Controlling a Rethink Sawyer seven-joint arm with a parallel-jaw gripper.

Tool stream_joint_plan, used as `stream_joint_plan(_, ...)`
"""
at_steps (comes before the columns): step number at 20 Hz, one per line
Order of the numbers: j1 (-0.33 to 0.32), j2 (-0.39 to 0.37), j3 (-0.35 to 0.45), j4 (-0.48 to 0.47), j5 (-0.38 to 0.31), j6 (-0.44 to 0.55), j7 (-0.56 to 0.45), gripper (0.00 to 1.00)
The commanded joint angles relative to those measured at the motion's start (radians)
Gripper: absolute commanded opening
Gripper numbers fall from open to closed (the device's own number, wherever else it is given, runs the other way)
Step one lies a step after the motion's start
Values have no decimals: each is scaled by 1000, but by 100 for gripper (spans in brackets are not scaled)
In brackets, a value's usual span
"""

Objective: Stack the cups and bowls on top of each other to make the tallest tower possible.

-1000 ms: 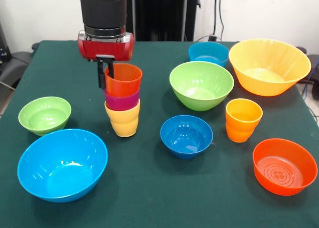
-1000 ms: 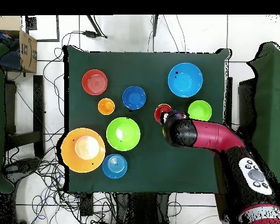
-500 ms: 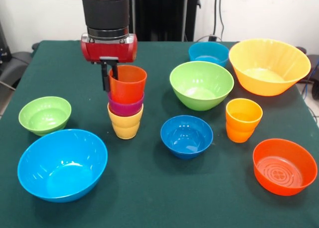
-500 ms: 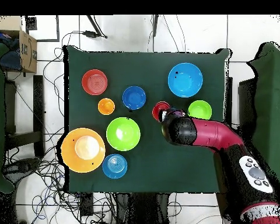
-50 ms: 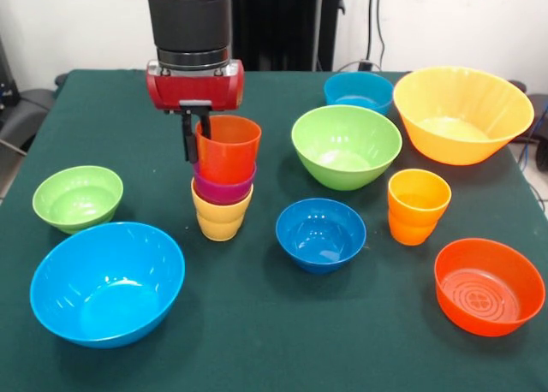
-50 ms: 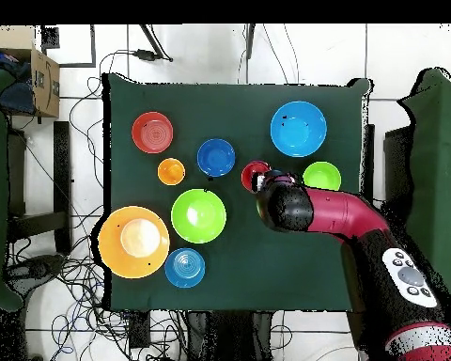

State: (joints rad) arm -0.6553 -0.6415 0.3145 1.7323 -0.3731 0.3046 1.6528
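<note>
Front view: end effector (image 5: 195, 135) (vertical) at tower (image 5: 224, 180).

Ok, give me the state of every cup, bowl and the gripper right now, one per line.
tower: three cups nested, yellow base, purple, red-orange on top, upright.
gripper: on the top cup's rim, one finger outside the wall.
orange-yellow cup: upright, alone, empty.
dark blue bowl: upright, empty.
large light blue bowl: upright, empty.
small green bowl: upright, empty.
large green bowl: upright, empty.
orange-red bowl: upright, empty.
big orange-yellow bowl: upright, empty.
teal bowl: upright.
</note>
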Motion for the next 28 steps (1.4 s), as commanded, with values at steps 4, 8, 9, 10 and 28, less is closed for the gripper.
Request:
stream_joint_plan(4, 47, 120, 18, -15, -83, 38, -13, 0)
stream_joint_plan(8, 70, 131, -18, -46, -97, 73, -23, 0)
stream_joint_plan(9, 73, 136, -23, -54, -100, 76, -26, 0)
stream_joint_plan(10, 76, 142, -28, -62, -102, 79, -29, 0)
stream_joint_plan(28, 44, 135, 29, -20, -43, 120, -36, 0)
